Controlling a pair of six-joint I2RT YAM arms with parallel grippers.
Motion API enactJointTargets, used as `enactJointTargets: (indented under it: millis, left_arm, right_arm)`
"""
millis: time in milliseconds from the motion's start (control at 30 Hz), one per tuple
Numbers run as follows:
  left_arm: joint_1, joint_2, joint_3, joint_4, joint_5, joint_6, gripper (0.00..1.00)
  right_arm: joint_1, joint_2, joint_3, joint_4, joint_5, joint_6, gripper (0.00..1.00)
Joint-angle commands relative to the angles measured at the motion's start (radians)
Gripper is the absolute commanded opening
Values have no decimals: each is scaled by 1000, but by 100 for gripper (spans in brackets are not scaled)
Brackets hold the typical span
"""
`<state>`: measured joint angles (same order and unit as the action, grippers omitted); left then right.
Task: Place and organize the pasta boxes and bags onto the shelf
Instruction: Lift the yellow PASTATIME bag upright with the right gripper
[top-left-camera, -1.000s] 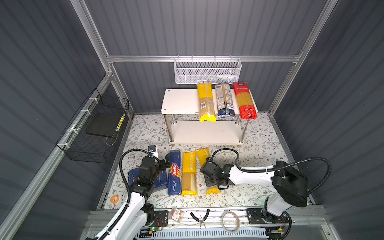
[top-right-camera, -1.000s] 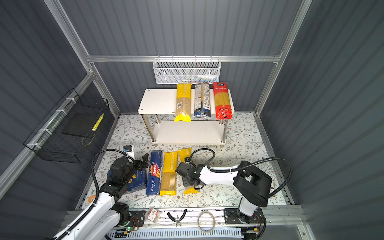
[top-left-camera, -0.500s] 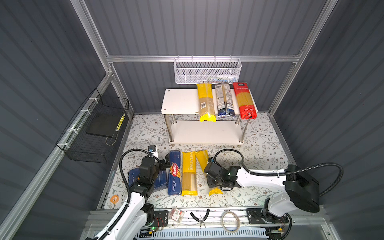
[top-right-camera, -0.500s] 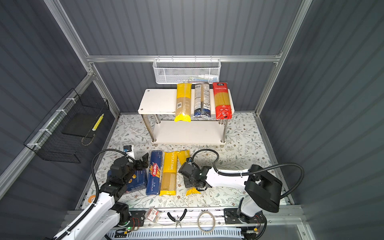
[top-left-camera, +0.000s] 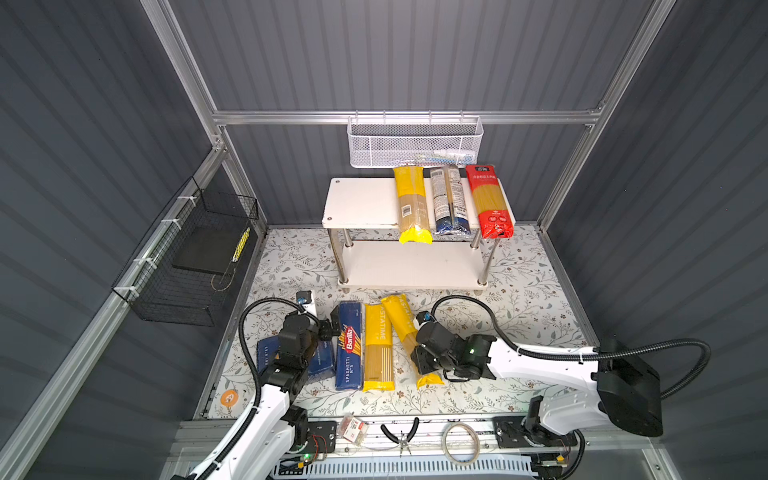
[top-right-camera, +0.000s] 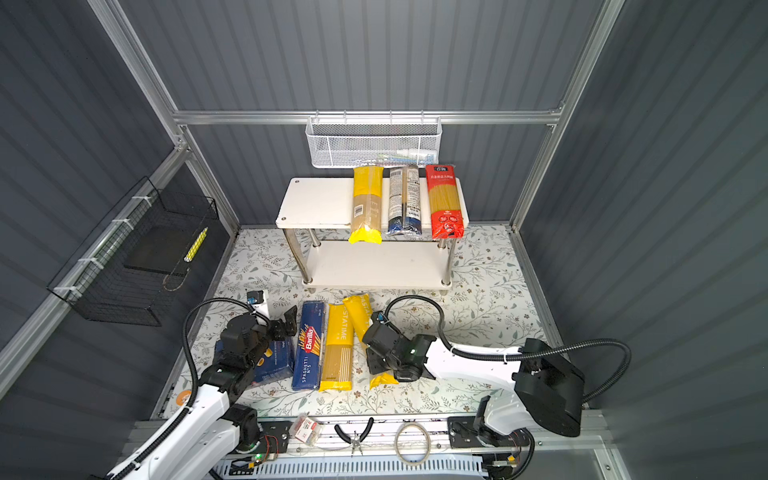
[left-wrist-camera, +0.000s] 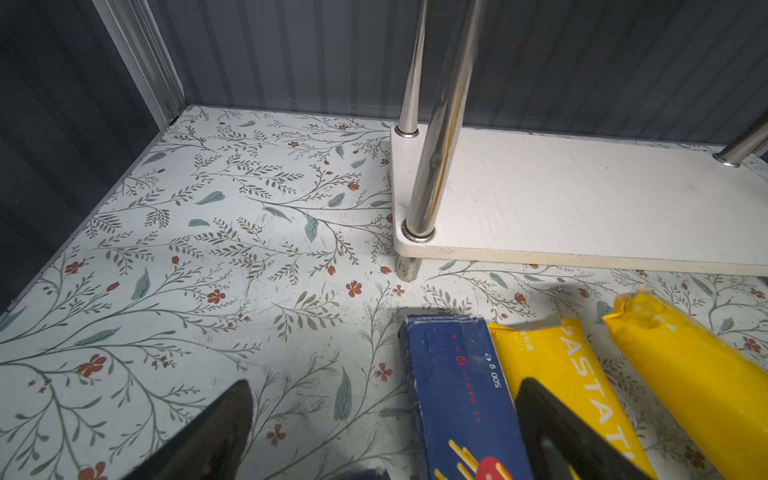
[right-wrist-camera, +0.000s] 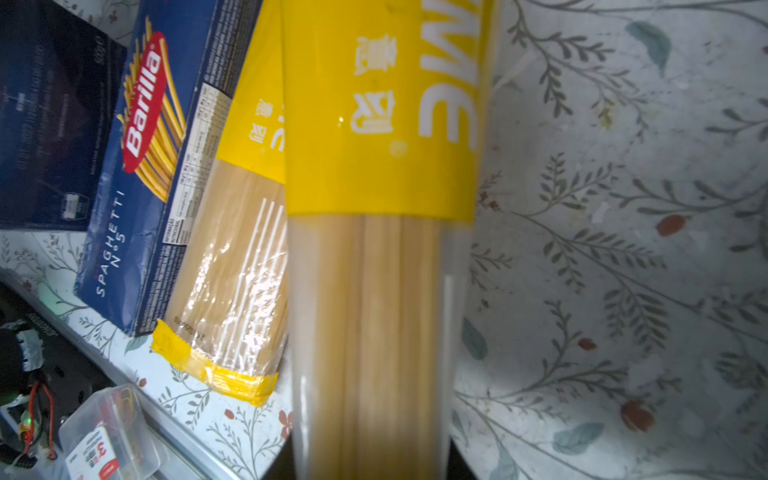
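The white two-tier shelf (top-left-camera: 357, 203) stands at the back, with a yellow bag (top-left-camera: 410, 203), a dark bag (top-left-camera: 449, 199) and a red bag (top-left-camera: 488, 199) lying on its top board. On the floor lie a dark blue box (top-left-camera: 266, 357), a Barilla box (top-left-camera: 349, 345), a yellow bag (top-left-camera: 377, 345) and a tilted yellow bag (top-left-camera: 401, 320). My right gripper (top-left-camera: 419, 357) is shut on the tilted bag (right-wrist-camera: 374, 249) around its clear middle. My left gripper (top-left-camera: 328, 328) hangs open beside the Barilla box (left-wrist-camera: 457, 382), holding nothing.
A white mesh basket (top-left-camera: 415, 141) hangs on the back rail above the shelf. A black wire basket (top-left-camera: 191, 257) is fixed to the left wall. Pliers (top-left-camera: 401, 434), a cable coil (top-left-camera: 459, 442) and a small plastic box (top-left-camera: 353, 430) lie on the front rail.
My right gripper has closed on the tilted yellow bag while its elbow swung out to the right. The left arm has stayed where it was.
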<state>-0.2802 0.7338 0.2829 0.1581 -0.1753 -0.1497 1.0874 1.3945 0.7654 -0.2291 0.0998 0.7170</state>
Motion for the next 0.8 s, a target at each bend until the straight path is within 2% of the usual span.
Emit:
enactJointTargets:
  millis: [0,433,767]
  left_arm:
    - [-1,1,12,8,8,7,99]
    - [0,0,11,8,7,6,99]
    - [-1,0,12,8,7,5,99]
  right_arm:
    - [8,-46,74,103,-6,-64,21]
    - [33,-75,187,93,-13,-85,21]
    - [38,-99,281,146,-63,-99,21]
